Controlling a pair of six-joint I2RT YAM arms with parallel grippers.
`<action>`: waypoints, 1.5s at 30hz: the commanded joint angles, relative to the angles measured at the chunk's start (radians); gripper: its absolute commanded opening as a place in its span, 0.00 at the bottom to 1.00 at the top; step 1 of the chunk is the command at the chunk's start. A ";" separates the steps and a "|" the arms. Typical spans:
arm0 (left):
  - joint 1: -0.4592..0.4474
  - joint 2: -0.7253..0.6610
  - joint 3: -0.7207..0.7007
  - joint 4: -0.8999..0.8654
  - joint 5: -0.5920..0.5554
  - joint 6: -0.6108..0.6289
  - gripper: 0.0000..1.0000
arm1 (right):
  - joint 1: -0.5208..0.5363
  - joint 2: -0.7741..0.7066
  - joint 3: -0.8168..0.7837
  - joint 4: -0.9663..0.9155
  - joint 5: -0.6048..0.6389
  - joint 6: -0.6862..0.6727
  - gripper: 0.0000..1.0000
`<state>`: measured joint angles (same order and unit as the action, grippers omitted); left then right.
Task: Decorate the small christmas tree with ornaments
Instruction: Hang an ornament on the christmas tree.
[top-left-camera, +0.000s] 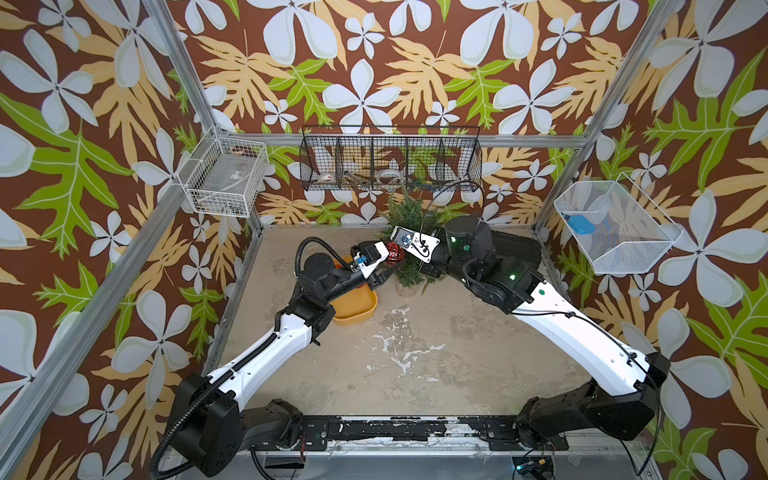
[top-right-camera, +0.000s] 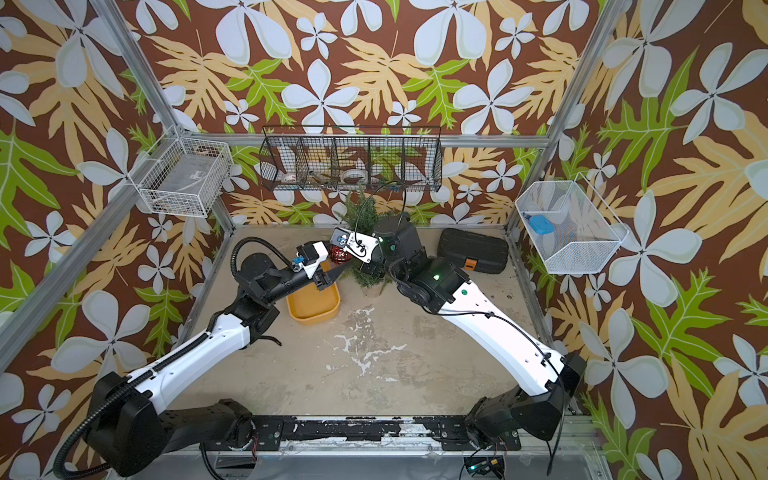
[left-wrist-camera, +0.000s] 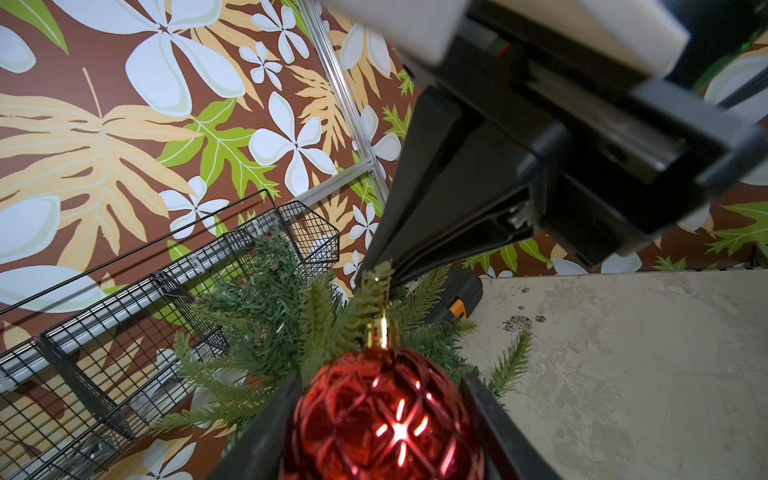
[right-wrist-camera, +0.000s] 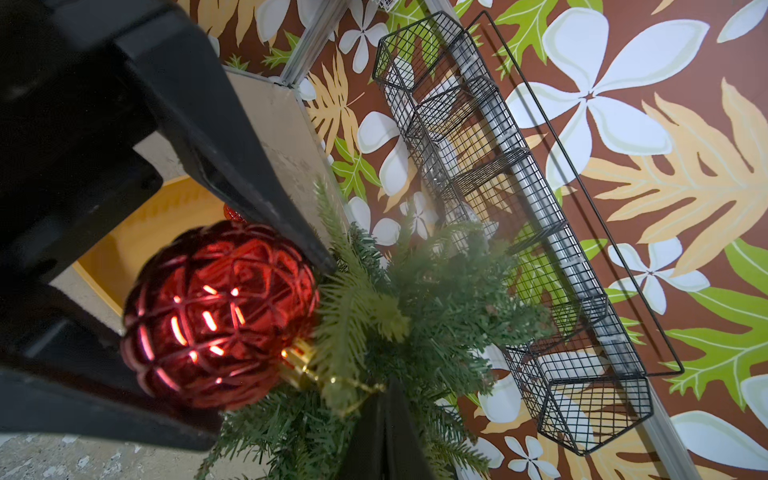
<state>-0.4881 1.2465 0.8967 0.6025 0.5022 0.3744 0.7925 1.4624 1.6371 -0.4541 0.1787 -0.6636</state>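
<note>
In both top views the two arms meet at the back of the table, and much is covered there. The left gripper (top-left-camera: 390, 266) holds a shiny, lattice-patterned red bauble (top-left-camera: 394, 252) against the small dark-green artificial fir tree (top-left-camera: 409, 216). The tree's middle is hidden behind the right arm's white camera plate (top-left-camera: 415, 246), so only its crown, lower branches and pale base show. A rounded yellow plastic tray (top-left-camera: 353, 309) lies half hidden under the left arm. A black plastic case (top-right-camera: 473, 249) at the back right shows whole in a top view.

In the left wrist view the red bauble (left-wrist-camera: 384, 415) is cut off at the frame edge, clasped between two dark fingers (left-wrist-camera: 257, 436) that stand partly apart. Its gold string (left-wrist-camera: 386, 305) runs from the gold cap up among the needles to the right gripper (left-wrist-camera: 374, 270), whose jaws are closed together on it.

The right wrist view is blurred close in. The bauble sits between the left fingers, its cap towards the tree. Behind one finger a sliver of a second red ornament (right-wrist-camera: 232, 212) shows over the tray, too little to describe.

The table (top-left-camera: 415, 353) has a worn beige top with flaking white patches. Brown floral wallpaper (top-left-camera: 374, 62) lines the aluminium-framed walls, which carry a black wire basket (top-left-camera: 390, 158) and two white ones.
</note>
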 joint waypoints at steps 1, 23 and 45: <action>0.000 -0.007 0.002 0.000 -0.024 0.009 0.20 | -0.001 0.010 0.015 0.025 0.022 -0.005 0.00; 0.000 -0.032 -0.016 -0.041 0.082 0.082 0.20 | -0.001 -0.041 0.004 0.011 -0.012 0.001 0.00; -0.023 -0.137 -0.036 -0.035 0.026 0.138 0.19 | 0.000 -0.145 -0.020 -0.028 -0.183 0.047 0.00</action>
<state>-0.5083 1.1072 0.8616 0.5602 0.5465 0.4973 0.7921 1.3117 1.6180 -0.4828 0.0105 -0.6289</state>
